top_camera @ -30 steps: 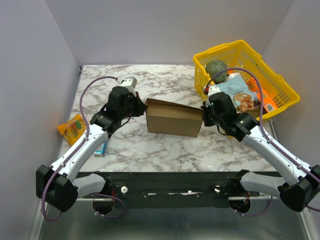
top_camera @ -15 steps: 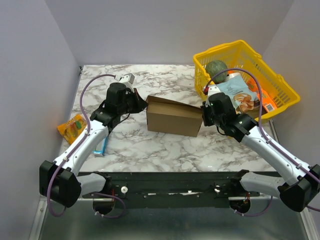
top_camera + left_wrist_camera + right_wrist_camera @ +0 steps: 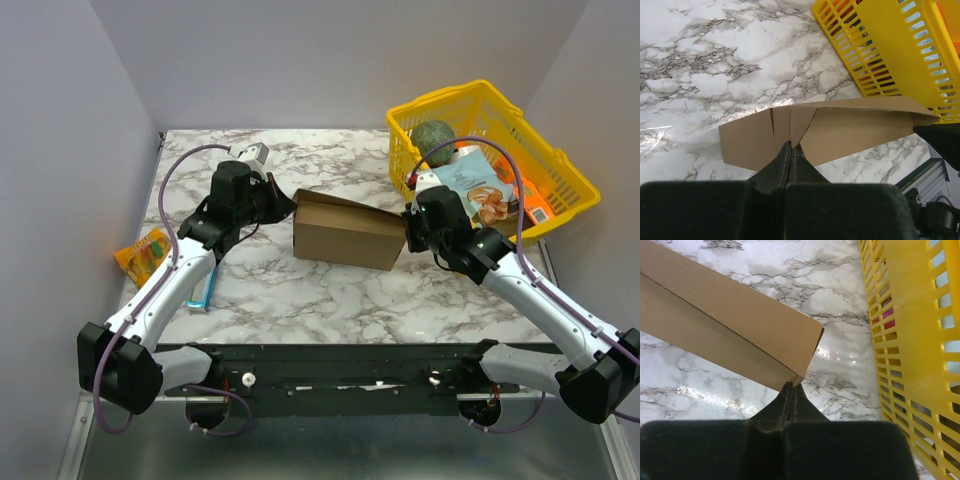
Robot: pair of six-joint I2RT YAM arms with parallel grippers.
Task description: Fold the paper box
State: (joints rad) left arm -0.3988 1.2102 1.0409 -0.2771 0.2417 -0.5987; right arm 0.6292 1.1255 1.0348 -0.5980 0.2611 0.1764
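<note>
The paper box (image 3: pixel 348 233) is plain brown cardboard, held partly folded above the marble table (image 3: pixel 300 300) between my two arms. In the left wrist view its left-end flap (image 3: pixel 850 127) shows a slit and a crease. My left gripper (image 3: pixel 288 205) (image 3: pixel 791 145) is shut, its tips pinching that flap's lower edge. My right gripper (image 3: pixel 407 232) (image 3: pixel 792 385) is also shut, its tips pinching the lower right corner of the box (image 3: pixel 740 320). The thin cardboard is held between each pair of fingers.
A yellow basket (image 3: pixel 440 97) (image 3: pixel 900 45) (image 3: pixel 910 315) stands at the back right, just beyond the right gripper, holding a green round item (image 3: pixel 433 135) and a snack bag (image 3: pixel 478 190). An orange packet (image 3: pixel 143 250) and a small blue-green carton (image 3: pixel 203 292) lie at the left edge.
The left arm has moved slightly back, and the box's left end has shifted a little toward the far side. The right arm has hardly moved.
</note>
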